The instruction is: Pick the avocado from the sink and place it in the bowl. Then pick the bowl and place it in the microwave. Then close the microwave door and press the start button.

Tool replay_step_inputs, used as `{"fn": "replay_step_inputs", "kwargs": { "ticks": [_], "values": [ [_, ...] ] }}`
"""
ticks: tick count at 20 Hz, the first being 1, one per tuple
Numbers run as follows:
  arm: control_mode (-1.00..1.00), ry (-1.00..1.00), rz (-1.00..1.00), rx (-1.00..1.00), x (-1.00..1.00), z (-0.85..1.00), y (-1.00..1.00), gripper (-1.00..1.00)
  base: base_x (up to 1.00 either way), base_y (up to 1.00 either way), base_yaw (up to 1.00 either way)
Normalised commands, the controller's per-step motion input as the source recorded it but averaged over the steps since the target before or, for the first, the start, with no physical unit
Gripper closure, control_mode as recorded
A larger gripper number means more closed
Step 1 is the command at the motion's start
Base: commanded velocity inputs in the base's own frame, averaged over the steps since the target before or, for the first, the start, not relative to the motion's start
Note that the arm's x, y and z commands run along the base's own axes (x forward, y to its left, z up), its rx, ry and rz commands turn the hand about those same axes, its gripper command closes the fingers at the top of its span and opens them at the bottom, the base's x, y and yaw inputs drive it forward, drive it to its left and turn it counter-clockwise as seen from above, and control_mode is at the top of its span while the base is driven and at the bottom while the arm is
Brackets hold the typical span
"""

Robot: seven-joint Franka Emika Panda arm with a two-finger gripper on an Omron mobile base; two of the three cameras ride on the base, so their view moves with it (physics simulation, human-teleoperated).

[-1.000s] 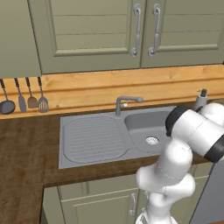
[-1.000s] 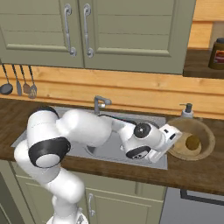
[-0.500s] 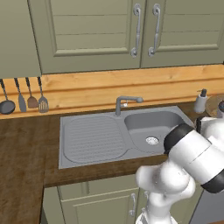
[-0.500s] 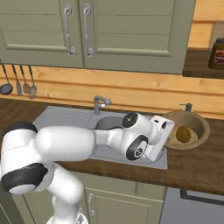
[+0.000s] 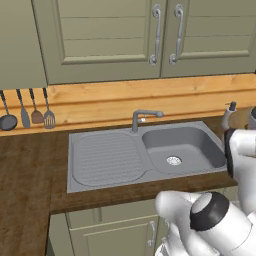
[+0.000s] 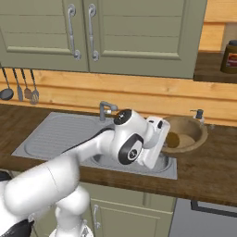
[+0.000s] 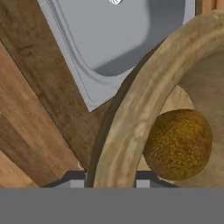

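The arm is swinging higher and further left, its hand holding up the bowl [image 6: 186, 134] beside the sink [image 6: 55, 134]. In the hand view the gripper [image 7: 107, 178] is now straddling the bowl's rim, one finger on either side, with the avocado [image 7: 178, 144] lying just inside.

You get even, soft, shadowless-looking rendered light across both base views, bright enough everywhere, with no glare on the sink [image 5: 145, 155]. In the hand view, a soft dark shadow lies under the bowl [image 7: 131, 118] rim on the table [image 7: 39, 131]. The avocado [image 7: 177, 144] looks slightly soft and grainy up close. Edges stay straight, with no lens distortion.
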Motion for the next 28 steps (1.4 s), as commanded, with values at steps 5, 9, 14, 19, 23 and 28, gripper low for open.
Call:
{"fn": "replay_step_inputs", "kwargs": {
  "ticks": [5,9,14,19,23,28],
  "values": [
    [-1.0,0.11,0.2,0.01,-0.33,0.4,0.77,1.0,0.0,0.0,0.0],
    [-1.0,0.11,0.2,0.08,-0.37,0.45,0.71,1.0,0.0,0.0,0.0],
    [-1.0,0.01,0.06,0.18,-0.39,0.38,0.79,1.0,0.0,0.0,0.0],
    [-1.0,-0.11,0.0,0.08,-0.24,0.29,0.78,1.0,0.0,0.0,0.0],
    [-1.0,-0.11,0.0,-0.03,-0.24,0.37,0.5,1.0,0.0,0.0,0.0],
    [-1.0,-0.04,0.02,0.05,-0.34,0.27,0.29,1.0,0.0,0.0,0.0]
  ]
}}
